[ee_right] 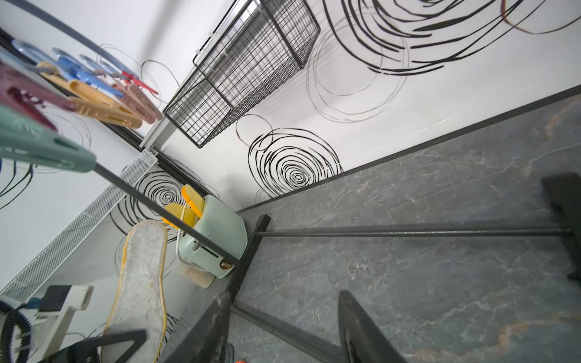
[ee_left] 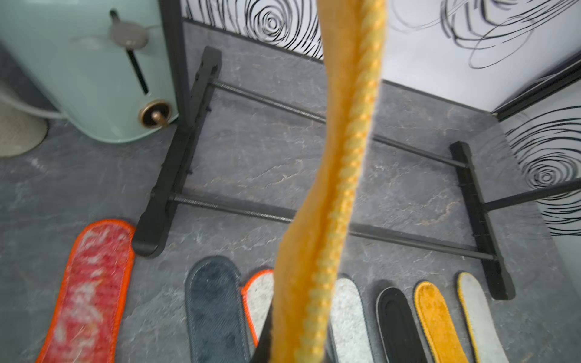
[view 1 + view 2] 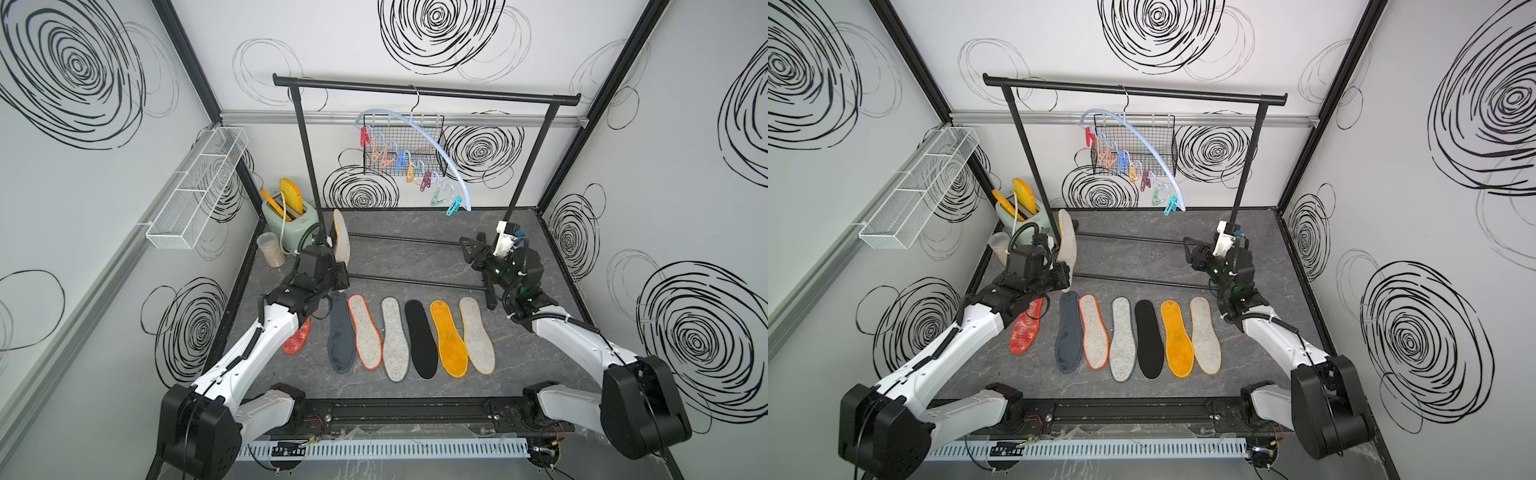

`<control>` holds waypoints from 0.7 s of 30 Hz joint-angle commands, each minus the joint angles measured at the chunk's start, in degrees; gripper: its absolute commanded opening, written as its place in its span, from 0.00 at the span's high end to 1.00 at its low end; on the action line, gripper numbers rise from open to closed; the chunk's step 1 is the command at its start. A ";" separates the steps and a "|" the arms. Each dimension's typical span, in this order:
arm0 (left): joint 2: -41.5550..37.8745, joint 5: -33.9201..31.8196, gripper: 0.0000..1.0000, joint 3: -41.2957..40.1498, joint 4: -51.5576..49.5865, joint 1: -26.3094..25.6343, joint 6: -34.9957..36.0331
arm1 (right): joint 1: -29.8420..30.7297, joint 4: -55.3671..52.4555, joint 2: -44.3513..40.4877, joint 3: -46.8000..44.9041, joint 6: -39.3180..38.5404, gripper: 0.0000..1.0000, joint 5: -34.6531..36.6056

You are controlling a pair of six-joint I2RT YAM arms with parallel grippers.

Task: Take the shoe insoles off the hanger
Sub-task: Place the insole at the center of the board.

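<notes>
The left gripper (image 3: pixel 341 270) clenches the last insole (image 3: pixel 341 237) upright below the bare hanger (image 3: pixel 409 120), likely for laying down; the right gripper (image 3: pixel 469 247) hangs parted, empty.

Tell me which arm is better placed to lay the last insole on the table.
Left. The left fingers grip the yellow-edged insole upright near the laid insoles; the right fingers are open, empty and far from it.
</notes>
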 commanded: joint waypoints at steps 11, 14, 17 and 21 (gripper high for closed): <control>2.00 -16.21 1.00 -2.57 -20.52 -3.02 -7.08 | 0.35 -2.83 -14.57 -9.22 -4.20 0.41 1.26; 7.17 -20.02 1.00 -1.70 -22.67 -3.64 -8.58 | 0.04 -3.63 -16.19 -9.58 -4.58 0.40 1.06; 10.27 -23.93 1.00 -1.32 -23.79 -4.64 -10.39 | -0.74 -4.17 -17.50 -9.97 -4.58 0.39 0.67; 12.79 -26.24 0.98 -2.63 -21.82 -5.25 -11.33 | -1.57 -4.60 -19.58 -11.18 -4.42 0.39 0.02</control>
